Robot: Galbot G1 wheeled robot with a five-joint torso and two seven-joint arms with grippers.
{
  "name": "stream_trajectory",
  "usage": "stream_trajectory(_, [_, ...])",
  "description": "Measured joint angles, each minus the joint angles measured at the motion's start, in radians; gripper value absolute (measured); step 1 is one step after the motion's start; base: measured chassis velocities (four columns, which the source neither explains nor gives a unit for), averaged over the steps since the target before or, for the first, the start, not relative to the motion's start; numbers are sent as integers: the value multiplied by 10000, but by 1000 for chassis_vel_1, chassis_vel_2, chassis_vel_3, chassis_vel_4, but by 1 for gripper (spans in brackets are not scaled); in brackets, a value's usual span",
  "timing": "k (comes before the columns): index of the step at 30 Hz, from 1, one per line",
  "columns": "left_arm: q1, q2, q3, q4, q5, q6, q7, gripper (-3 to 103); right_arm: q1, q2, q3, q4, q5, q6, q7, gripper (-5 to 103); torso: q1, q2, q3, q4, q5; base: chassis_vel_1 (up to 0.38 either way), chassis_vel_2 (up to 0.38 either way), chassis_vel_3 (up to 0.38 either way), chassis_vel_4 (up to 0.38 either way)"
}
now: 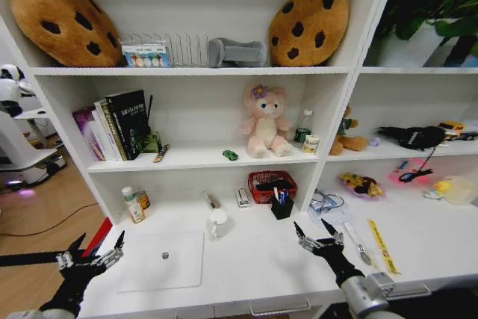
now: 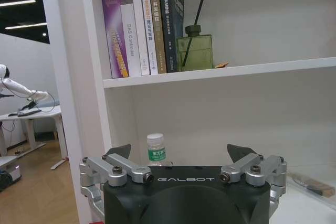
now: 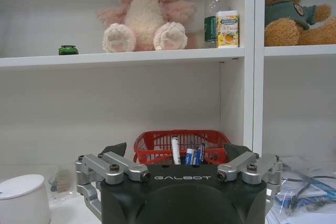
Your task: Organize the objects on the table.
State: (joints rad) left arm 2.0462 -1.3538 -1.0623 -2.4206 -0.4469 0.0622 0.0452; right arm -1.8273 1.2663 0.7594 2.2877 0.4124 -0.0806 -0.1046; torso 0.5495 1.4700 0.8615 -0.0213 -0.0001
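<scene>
item: left gripper (image 1: 95,253), hovering over the table's (image 1: 254,259) front left corner, fingers spread wide and holding nothing. we judge it waits there, near the thin silver laptop (image 1: 162,261), which lies flat by the front edge, just inboard of the fingers and apart from them.

item: right gripper (image 1: 317,235), above the front edge right of centre, fingers likewise released and empty. we read this as a ready pose facing the shelving. the yellow ruler (image 1: 382,245) lies just outboard of it; the pen cup (image 1: 281,205) and red basket (image 1: 272,185) stand beyond the fingertips toward the back edge.

item: white mug (image 1: 217,223), mid-table behind the laptop's far right corner, between the two grippers, untouched.

item: green toy car (image 1: 230,155), on the shelf above, beside the pink plush (image 1: 264,121).
</scene>
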Motion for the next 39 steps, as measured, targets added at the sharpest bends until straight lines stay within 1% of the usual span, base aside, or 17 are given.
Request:
stream_trajectory(6, [1,0,0,-1,0,0,0,100,0,0,0,0,0,0,0,100,1,-1,1,1,4,33,37,-32,-25])
stream_trajectory(12, [0,0,-2,0,0,0,-5,100,0,1,-2,0,0,0,-3,100,0,2,-1,0,-2,152,140,-166,-143])
stream_trajectory(14, [0,1,-3,0,0,0,-5,100,-1,2,-3,0,0,0,-3,100,0,3,-1,-4,-6,117,130,-126,-159])
stream_trajectory(16, [0,2,-4,0,0,0,-7,100,-1,2,-4,0,0,0,-4,100,0,2,-1,3,-3,85,108,-54,-66])
stream_trajectory(19, [0,2,-4,0,0,0,-7,100,0,2,-3,0,0,0,-4,100,0,2,-1,0,1,17,29,-5,-7])
stream_trajectory(22, [1,0,-2,-1,1,0,-7,100,0,0,-1,0,0,0,-4,100,2,1,1,1,5,-41,-50,27,51])
stream_trajectory(29, [0,0,-1,0,0,0,-4,100,1,-1,0,-1,0,0,-3,100,3,0,1,-1,2,8,-96,-13,92])
stream_trajectory(32, [0,0,-1,0,0,0,-5,100,1,-1,0,0,0,0,-3,100,2,0,1,3,1,162,-118,-121,156])
stream_trajectory(38, [0,0,-1,-1,1,0,0,100,0,-1,1,0,0,0,-2,100,0,1,0,-2,2,211,-164,-218,191])
stream_trajectory(39, [0,0,-1,0,0,0,0,100,0,-1,0,0,0,0,-2,100,-1,1,-1,-1,-4,243,-236,-243,230])
